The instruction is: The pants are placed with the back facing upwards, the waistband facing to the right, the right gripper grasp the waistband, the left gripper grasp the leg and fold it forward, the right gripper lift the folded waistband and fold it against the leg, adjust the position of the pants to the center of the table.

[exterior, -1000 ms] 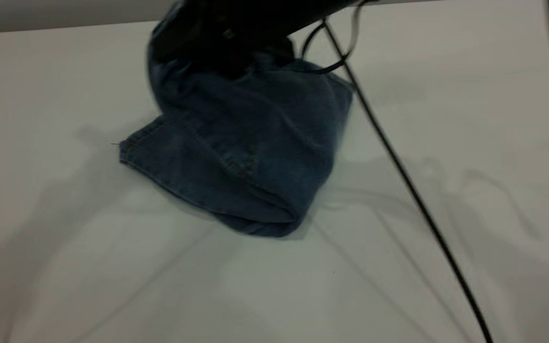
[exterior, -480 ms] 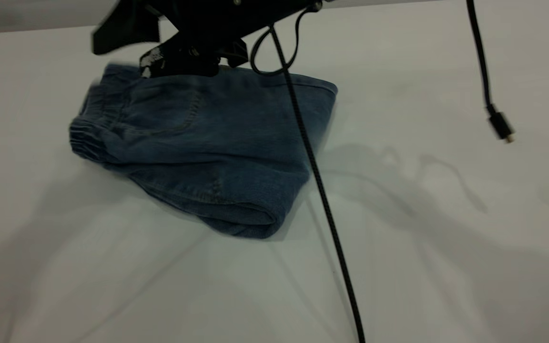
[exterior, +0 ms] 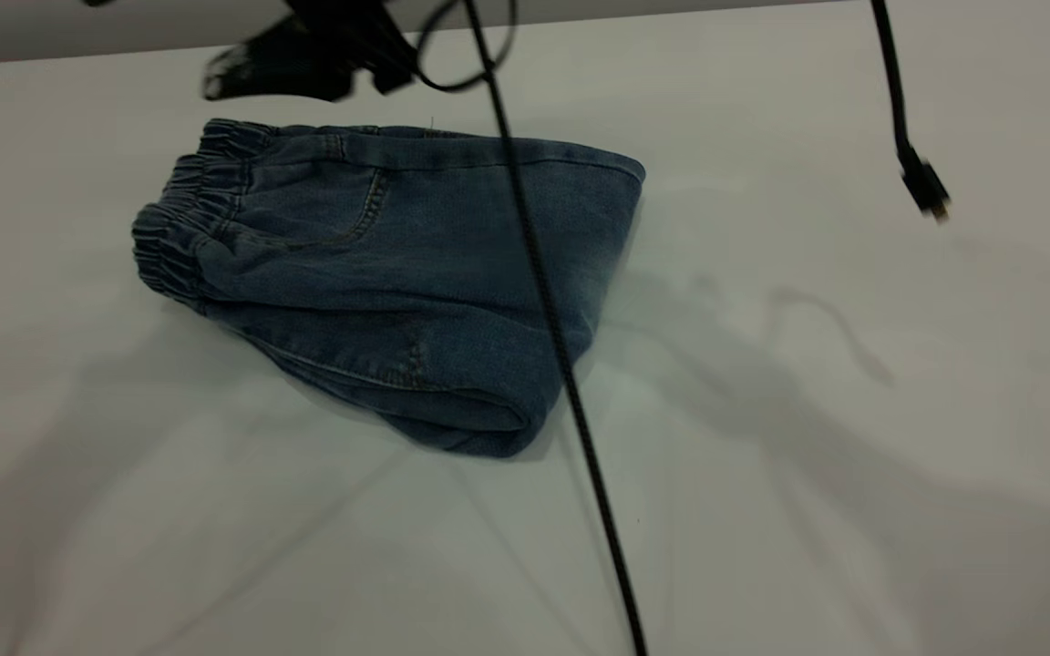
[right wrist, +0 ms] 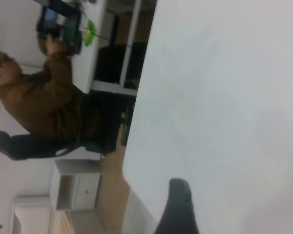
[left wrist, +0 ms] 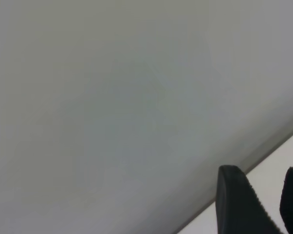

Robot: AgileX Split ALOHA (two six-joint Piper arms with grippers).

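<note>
Pants (exterior: 397,273): I see them folded, waistband (exterior: 180,219) left.
Right gripper (exterior: 297,64): above far edge, jaws' state unclear to me.
Left gripper (left wrist: 263,202): jaws apart, empty.

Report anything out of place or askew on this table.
The folded pants lie skewed and left of the table's middle, not centred. A black cable hangs above them, and a loose plug dangles at the right. Nothing looks spilled or damaged.

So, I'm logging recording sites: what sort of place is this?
Probably an office or lab workspace. Folded denim pants lie on a plain white table with a cable hanging above them, and the right wrist view shows a seated person at a desk, with cabinets nearby.
</note>
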